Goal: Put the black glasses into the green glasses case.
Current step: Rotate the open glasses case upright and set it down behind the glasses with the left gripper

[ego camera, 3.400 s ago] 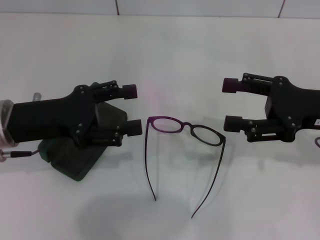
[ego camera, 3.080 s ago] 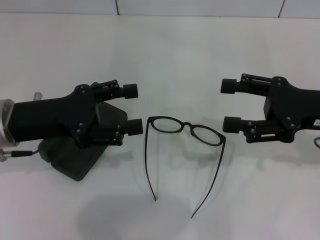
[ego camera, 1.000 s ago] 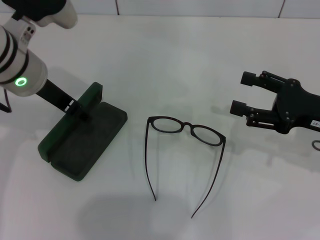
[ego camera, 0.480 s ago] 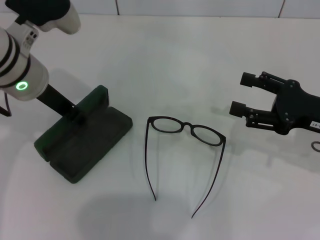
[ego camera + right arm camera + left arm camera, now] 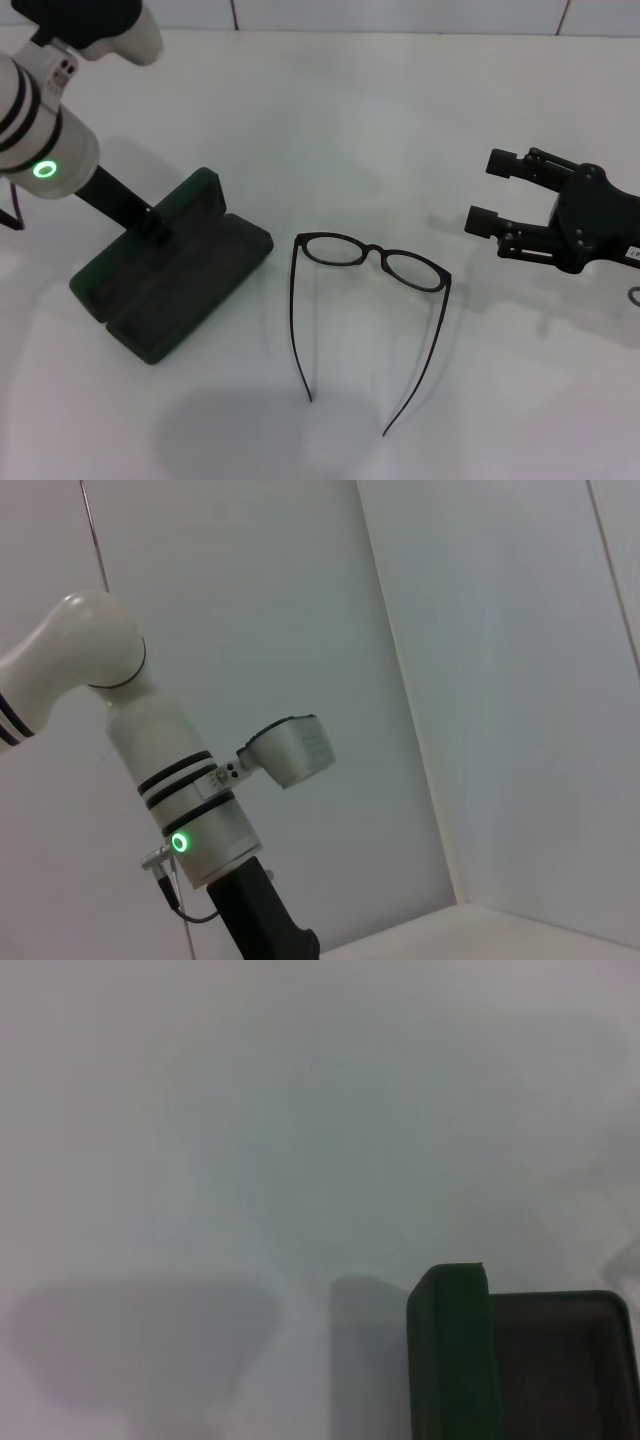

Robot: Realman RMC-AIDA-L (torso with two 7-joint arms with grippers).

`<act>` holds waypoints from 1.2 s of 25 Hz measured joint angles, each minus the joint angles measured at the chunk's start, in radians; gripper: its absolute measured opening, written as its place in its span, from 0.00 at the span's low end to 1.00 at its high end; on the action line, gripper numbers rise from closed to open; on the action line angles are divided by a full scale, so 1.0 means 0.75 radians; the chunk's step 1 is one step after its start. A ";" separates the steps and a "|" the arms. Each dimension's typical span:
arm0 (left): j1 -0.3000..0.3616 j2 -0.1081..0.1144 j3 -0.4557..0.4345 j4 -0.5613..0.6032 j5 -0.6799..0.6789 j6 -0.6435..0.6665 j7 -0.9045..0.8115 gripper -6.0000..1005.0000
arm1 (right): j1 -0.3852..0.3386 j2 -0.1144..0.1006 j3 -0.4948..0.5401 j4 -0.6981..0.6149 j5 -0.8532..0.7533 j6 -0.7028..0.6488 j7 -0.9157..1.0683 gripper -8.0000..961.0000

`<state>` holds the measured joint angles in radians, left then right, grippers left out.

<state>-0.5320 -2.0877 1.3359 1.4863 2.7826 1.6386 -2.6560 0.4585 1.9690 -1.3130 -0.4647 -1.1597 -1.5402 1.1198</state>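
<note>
Glasses (image 5: 372, 258) are lying on the table (image 5: 400, 120), unfolded, just right of the case (image 5: 170, 280) and apart from it. Front frame is running at a slant, left lens slightly farther from the robot than the right lens. Both temple arms are trailing toward the robot; the left one is running nearly straight back, the right one is curving inward at its tip. Long axis, counting the temples, is running away from and toward the robot.

Handling, by judgement: very light, thin frame, springy temples, lenses easy to smear or scratch. Likely sliding on the smooth top if nudged. Best hold probably the bridge or the frame rim by a hinge; a temple alone would flex and let the front swing.

Case is sitting open, dark lining showing, lid standing up along its far-left edge. Its long axis is angling from near-left to far-right.

Left gripper (image 5: 152, 222) is down at the lid edge of the case; cannot tell how its fingers are set. Right gripper (image 5: 498, 192) is hovering right of the glasses, well apart, fingers spread wide, holding nothing, pointing toward them.
</note>
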 joint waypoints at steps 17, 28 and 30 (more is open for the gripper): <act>-0.226 -0.001 0.237 0.165 0.067 -0.177 0.614 0.20 | 0.016 -0.024 -0.005 -0.018 -0.168 -0.342 -0.053 0.89; -0.499 -0.009 0.468 -0.441 -0.080 -0.541 0.728 0.20 | -0.001 0.054 -0.008 -0.010 -0.239 -0.372 -0.054 0.89; -0.508 -0.010 0.479 -0.486 -0.124 -0.579 0.743 0.20 | -0.007 0.055 -0.005 -0.008 -0.239 -0.369 -0.053 0.89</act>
<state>-0.9131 -2.0955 1.6952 1.1216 2.6898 1.2042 -2.0989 0.4531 2.0101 -1.3166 -0.4704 -1.3393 -1.8173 1.0803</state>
